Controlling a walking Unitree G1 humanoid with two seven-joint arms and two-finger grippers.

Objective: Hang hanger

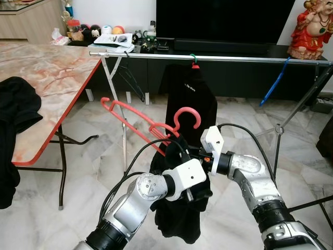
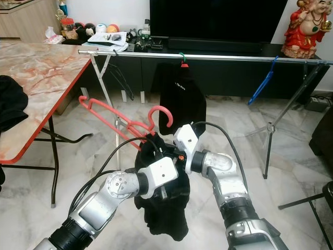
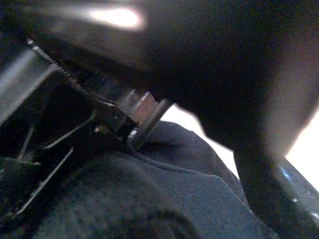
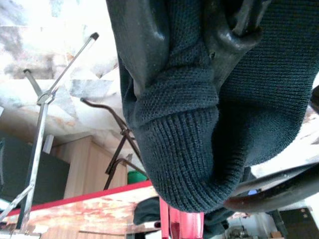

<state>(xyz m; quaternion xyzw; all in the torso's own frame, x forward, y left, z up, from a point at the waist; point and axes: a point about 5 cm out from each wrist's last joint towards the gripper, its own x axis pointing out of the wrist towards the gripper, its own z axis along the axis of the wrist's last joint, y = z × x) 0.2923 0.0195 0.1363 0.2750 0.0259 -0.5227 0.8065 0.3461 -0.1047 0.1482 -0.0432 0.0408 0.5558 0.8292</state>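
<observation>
Your right gripper is clamped on the black garment draped on the red hanger; left gripper's state is unclear. The clothes rail lies ahead and above, the hook pointing toward it.

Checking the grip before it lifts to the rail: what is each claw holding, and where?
The right claw pinches the black garment at a ribbed hem, near the red hanger. The left claw is buried in the same cloth; its exact hold cannot be told.
</observation>
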